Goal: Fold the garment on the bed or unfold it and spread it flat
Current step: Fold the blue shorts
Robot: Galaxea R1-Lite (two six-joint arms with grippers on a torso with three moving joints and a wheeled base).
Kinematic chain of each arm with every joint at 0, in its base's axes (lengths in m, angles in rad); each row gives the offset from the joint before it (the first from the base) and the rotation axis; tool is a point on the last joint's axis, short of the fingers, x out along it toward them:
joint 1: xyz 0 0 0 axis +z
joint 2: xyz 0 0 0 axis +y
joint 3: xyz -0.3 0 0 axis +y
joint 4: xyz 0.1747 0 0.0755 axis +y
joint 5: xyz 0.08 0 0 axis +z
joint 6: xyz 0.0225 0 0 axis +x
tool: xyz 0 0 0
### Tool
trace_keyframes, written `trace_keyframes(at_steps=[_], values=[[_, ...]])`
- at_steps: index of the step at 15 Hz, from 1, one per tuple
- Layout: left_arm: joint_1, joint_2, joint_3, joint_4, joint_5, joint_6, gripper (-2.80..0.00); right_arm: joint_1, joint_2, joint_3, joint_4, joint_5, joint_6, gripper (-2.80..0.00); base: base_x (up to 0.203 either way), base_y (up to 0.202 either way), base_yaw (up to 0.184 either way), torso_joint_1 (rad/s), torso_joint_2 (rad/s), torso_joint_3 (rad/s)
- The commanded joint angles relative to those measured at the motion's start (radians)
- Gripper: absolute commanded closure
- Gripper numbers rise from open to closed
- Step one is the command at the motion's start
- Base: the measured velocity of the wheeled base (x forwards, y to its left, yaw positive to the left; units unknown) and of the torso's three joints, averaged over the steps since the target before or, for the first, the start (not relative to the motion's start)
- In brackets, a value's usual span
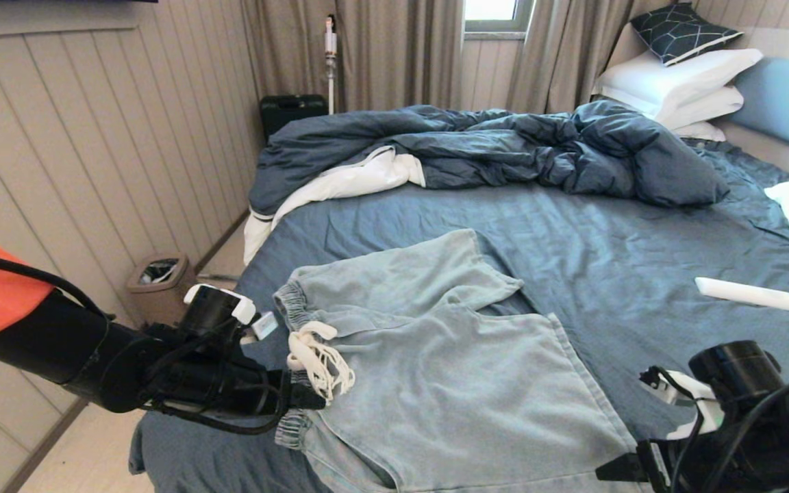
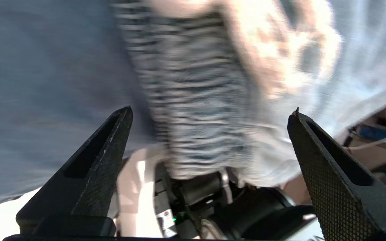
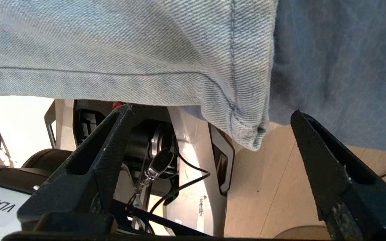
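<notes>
Between your two hands, the pale blue washed-denim shorts [image 1: 435, 363] lie spread on the slate-blue bed [image 1: 641, 239]; left hand [image 1: 309, 399] wide at the waistband, right hand [image 3: 209, 140] wide at the hem corner, neither gripping; I judge only smoothing is left

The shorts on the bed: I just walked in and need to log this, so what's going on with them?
A two-armed robot is working on the pale denim shorts, which lie spread on the bed near its front edge. The left end effector sits at the gathered waistband beside the white drawstring, fingers wide open. The right end effector is at the corner of the leg hem, also open. Neither holds the fabric. A rumpled dark duvet lies further back.
</notes>
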Motion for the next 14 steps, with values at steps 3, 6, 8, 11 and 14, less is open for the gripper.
trace_keyframes(at_steps=[3, 6, 8, 11, 14], values=[[-0.025, -0.012, 0.002, -0.009, -0.004, -0.017, -2.80, -0.001, -0.011, 0.000, -0.001, 0.002, 0.000, -2.80, 0.000, 0.000, 0.000, 0.000, 0.00, 0.000], [-0.055, -0.007, 0.002, -0.009, -0.015, -0.034, -2.80, 0.001, -0.030, 0.008, -0.001, 0.004, 0.000, -2.80, 0.000, 0.000, 0.000, 0.000, 0.00, 0.000], [-0.057, 0.011, 0.001, -0.013, -0.009, -0.033, -2.80, 0.002, -0.033, 0.014, -0.002, 0.010, 0.000, -2.80, 0.000, 0.000, 0.000, 0.000, 0.00, 0.000], [-0.049, 0.048, 0.010, -0.065, 0.013, -0.030, -2.80, 0.001, -0.031, 0.021, -0.004, 0.025, -0.001, -2.80, 0.000, 0.000, 0.000, 0.000, 0.00, 0.000], [-0.025, 0.060, 0.011, -0.076, 0.047, -0.028, -2.80, 0.003, -0.020, 0.051, -0.079, 0.033, -0.003, -2.80, 0.000, 0.000, 0.000, 0.000, 0.00, 0.000]])
